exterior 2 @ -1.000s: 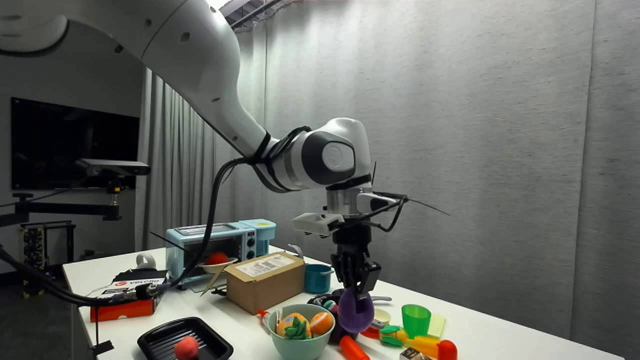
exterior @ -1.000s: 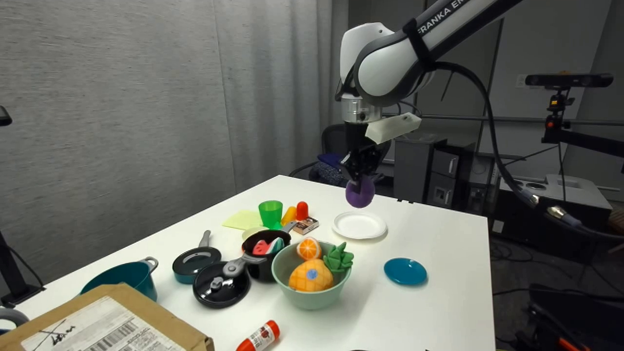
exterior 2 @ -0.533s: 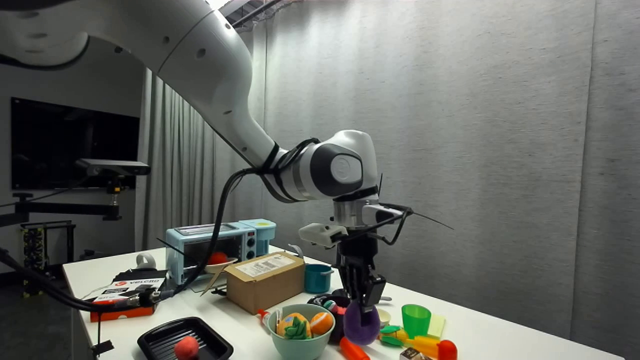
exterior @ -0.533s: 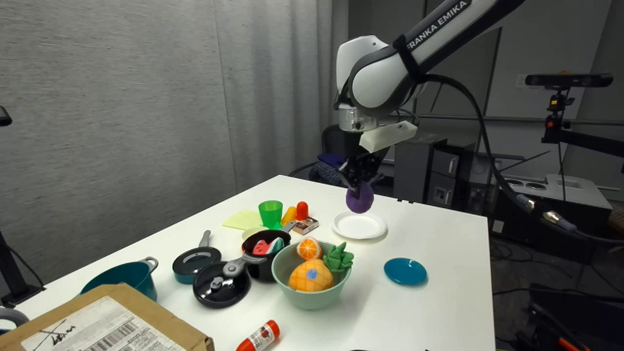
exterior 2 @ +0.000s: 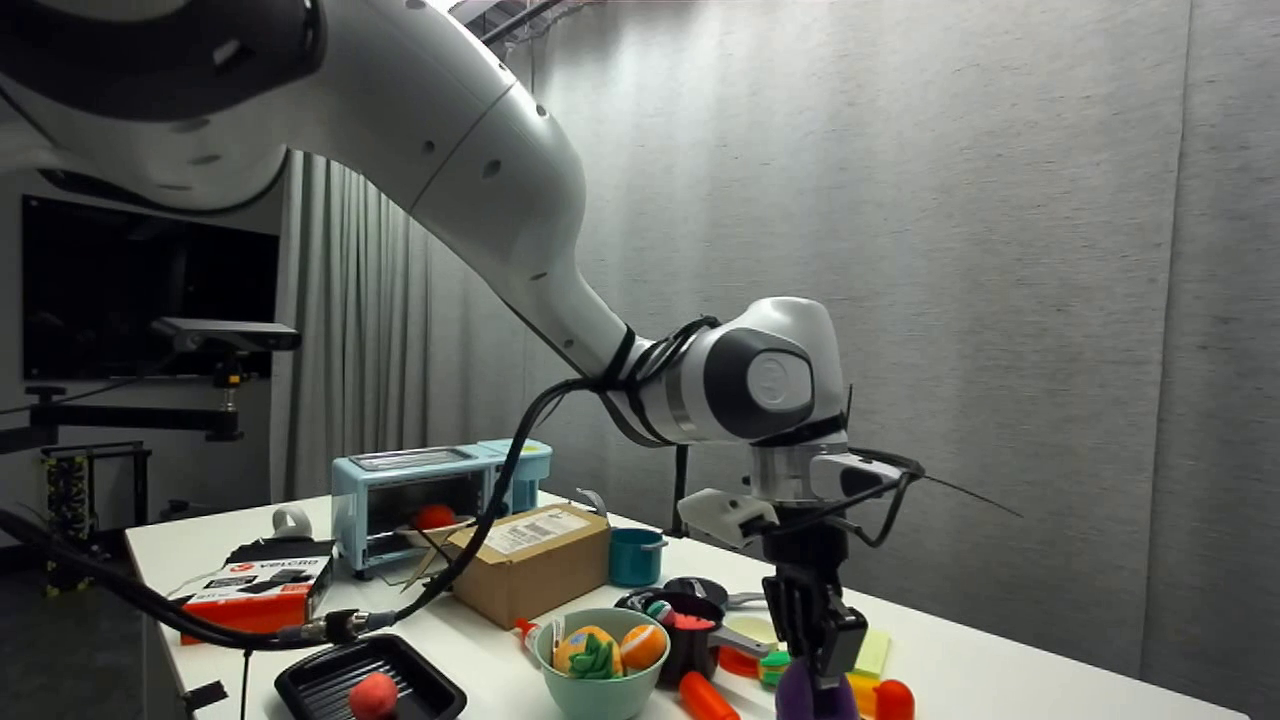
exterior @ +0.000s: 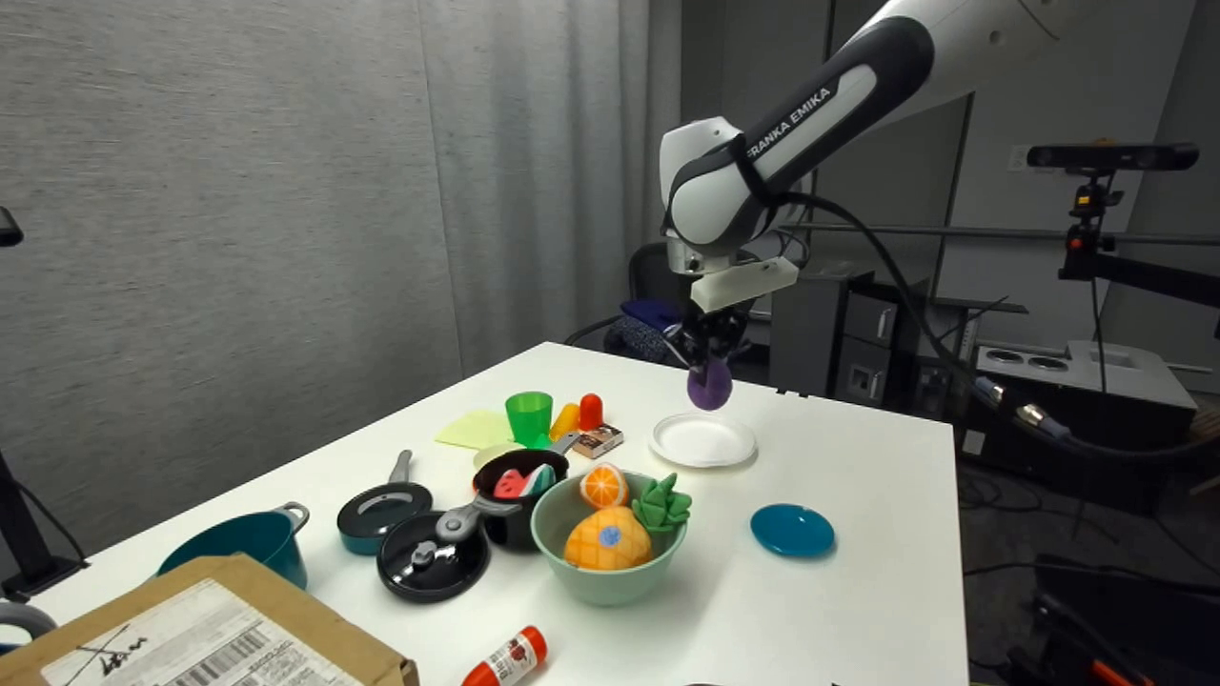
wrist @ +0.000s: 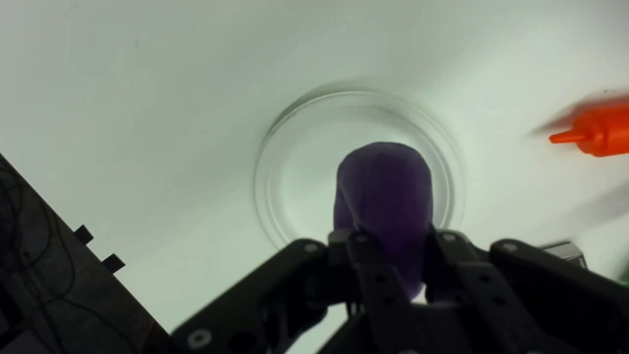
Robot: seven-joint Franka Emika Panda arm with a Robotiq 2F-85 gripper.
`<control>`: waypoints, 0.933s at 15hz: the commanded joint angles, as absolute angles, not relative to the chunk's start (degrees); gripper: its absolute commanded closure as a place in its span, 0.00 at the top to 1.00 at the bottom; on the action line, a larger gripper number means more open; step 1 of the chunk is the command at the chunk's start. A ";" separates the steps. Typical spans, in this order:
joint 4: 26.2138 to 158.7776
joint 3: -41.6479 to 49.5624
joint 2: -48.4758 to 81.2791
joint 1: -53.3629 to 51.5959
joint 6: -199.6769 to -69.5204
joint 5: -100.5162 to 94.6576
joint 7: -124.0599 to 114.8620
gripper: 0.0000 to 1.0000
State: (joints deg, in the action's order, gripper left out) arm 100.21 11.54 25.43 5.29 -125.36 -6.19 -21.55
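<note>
A soft-looking purple object (wrist: 385, 187), rounded and longish, sits between the fingers of my gripper (wrist: 395, 241), which is shut on it. In the wrist view it covers part of a round white plate (wrist: 309, 162). Both exterior views show the purple object (exterior: 710, 389) hanging below the gripper (exterior 2: 825, 670), its lower end cut off by the frame edge in one of them. The white plate (exterior: 703, 441) lies flat on the table, with the purple object raised above its far side. Contact between the two is not seen.
A pale green bowl (exterior: 610, 586) holds a plush pineapple and an orange. Around it are a black pot (exterior: 515, 529), a teal plate (exterior: 793, 531) and a green cup (exterior: 529, 417). A red bottle (wrist: 607, 130) lies right of the white plate; the table edge runs at lower left.
The arm has reached farther out, carrying the purple object away from beside the bowl, rightward and down in an exterior view. The grip has stayed the same; the tabletop things have not moved.
</note>
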 commanded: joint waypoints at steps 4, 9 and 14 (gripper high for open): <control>91.09 12.75 32.69 7.79 -121.24 -5.45 -21.09 0.47; 91.19 12.66 33.84 7.78 -120.25 -6.19 -19.36 0.84; 94.05 11.47 30.27 8.05 -114.61 -7.14 -10.80 1.00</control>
